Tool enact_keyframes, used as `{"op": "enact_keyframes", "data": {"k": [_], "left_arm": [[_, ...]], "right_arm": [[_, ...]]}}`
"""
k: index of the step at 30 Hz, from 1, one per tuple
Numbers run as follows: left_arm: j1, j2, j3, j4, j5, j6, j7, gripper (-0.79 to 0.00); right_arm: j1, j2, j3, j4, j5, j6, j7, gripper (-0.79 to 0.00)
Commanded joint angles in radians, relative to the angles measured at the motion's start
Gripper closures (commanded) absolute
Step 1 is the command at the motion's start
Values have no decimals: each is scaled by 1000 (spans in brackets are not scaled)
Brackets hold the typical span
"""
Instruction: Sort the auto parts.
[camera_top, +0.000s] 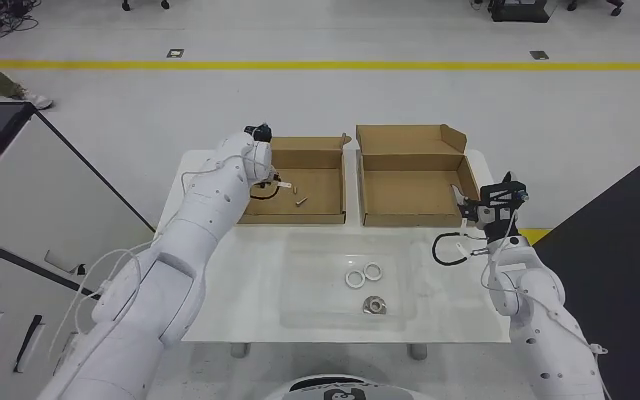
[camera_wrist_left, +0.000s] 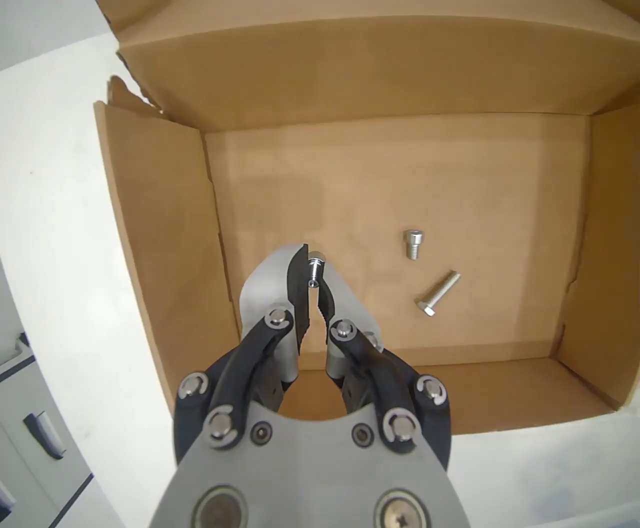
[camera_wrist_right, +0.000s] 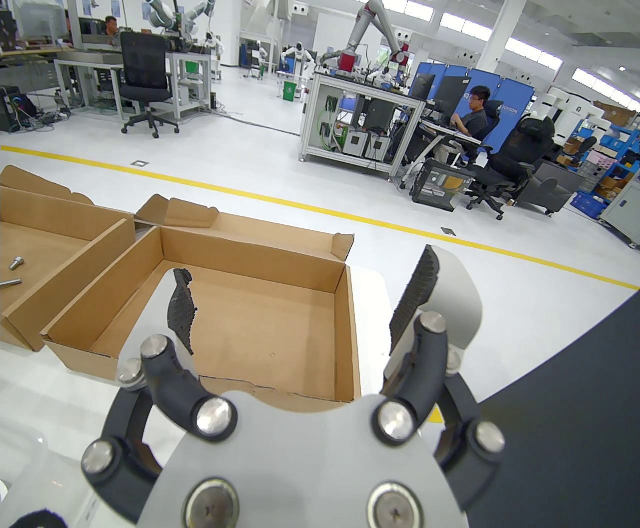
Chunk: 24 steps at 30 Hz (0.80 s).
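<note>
My left gripper (camera_wrist_left: 314, 272) is shut on a small silver bolt (camera_wrist_left: 314, 271) and hangs over the left cardboard box (camera_wrist_left: 150, 240), near its left wall. Two more bolts lie on that box's floor: a short socket-head one (camera_wrist_left: 411, 244) and a longer hex-head one (camera_wrist_left: 439, 293). In the top view the left gripper (camera_top: 268, 178) sits over the left box (camera_top: 325, 160). My right gripper (camera_wrist_right: 306, 295) is open with nothing in it, above the right edge of the right cardboard box (camera_wrist_right: 250, 270). A clear tray (camera_top: 300, 300) at the table's middle holds two white rings (camera_top: 363, 273) and a metal part (camera_top: 375, 305).
The two boxes stand side by side at the back of the white table (camera_top: 210, 290). The right box (camera_top: 410, 190) has nothing on its floor. A black cable loop (camera_top: 447, 250) hangs by the right arm. The table's right edge is close to the right gripper.
</note>
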<state>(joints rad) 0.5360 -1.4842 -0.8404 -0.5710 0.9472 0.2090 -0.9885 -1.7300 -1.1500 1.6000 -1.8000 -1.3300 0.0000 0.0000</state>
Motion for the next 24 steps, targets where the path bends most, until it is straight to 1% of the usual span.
{"op": "enact_keyframes", "data": {"k": [1,7,18,19,20,21,23,24], "left_arm": [[-8,-8,6,34,-1,2,6,0],[-30,-31,24,122,-4,-2,11,0],[-51,-69,47,220,-12,-25,17,0],[-53,-73,49,228,-12,-27,15,-117],[-55,-75,50,233,-13,-29,16,-212],[-57,-78,49,240,-17,-33,18,-259],[-61,-83,51,250,-19,-38,21,-388],[-63,-85,50,255,-21,-41,24,-579]], "right_arm": [[0,0,0,0,0,0,0,-785],[0,0,0,0,0,0,0,-785],[0,0,0,0,0,0,0,-785],[0,0,0,0,0,0,0,-785],[0,0,0,0,0,0,0,-785],[0,0,0,0,0,0,0,-785],[0,0,0,0,0,0,0,-785],[0,0,0,0,0,0,0,-785]]}}
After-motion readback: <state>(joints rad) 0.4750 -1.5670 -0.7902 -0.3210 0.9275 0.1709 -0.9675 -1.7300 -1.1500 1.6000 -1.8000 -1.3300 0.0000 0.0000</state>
